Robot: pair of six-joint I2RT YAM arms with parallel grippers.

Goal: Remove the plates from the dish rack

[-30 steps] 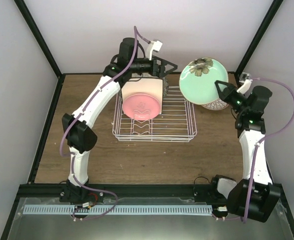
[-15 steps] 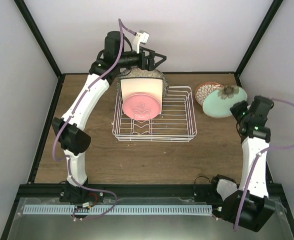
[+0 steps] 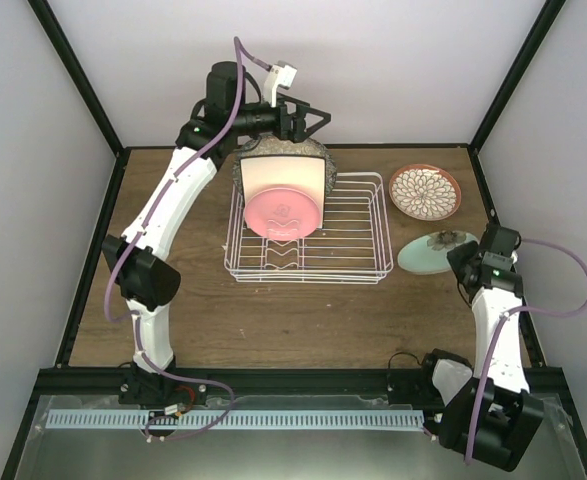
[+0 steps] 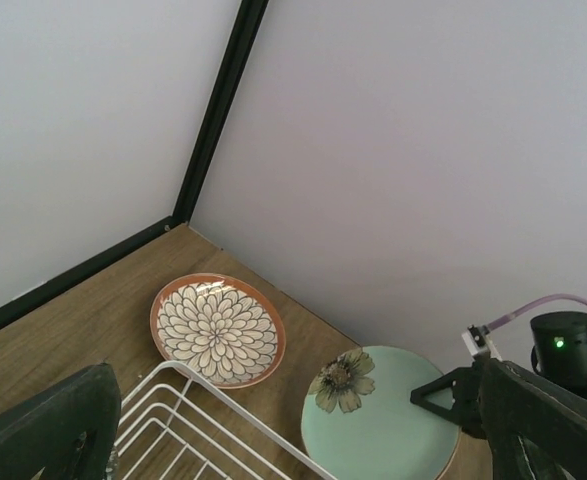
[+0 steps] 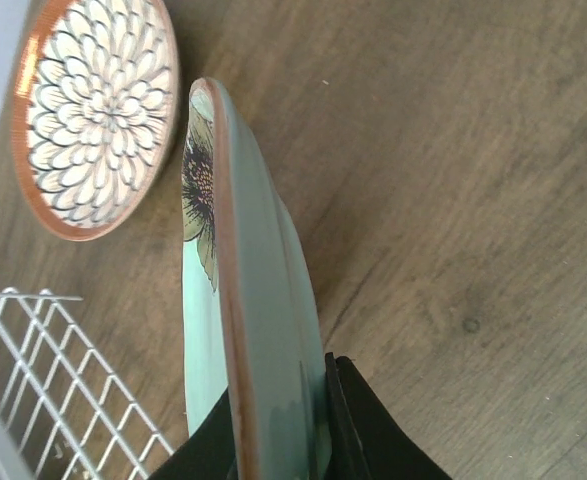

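The mint-green plate (image 3: 431,253) has sunk nearly flat, flower rearward, right jaws clamping its rim, left jaws spread.

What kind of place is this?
Probably a robot test booth, not a kitchen: plain white walls in a black frame, two robot arms at a wooden table, and a dish rack with plates.

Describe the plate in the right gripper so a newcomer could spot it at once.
From the white wire dish rack at centre, look right, where two plates are outside it. Yours is the nearer, the mint-green plate, its rim clamped in the right gripper. It is plain with a single flower mark, unlike the petal-patterned floral plate beyond it, which has a reddish rim.
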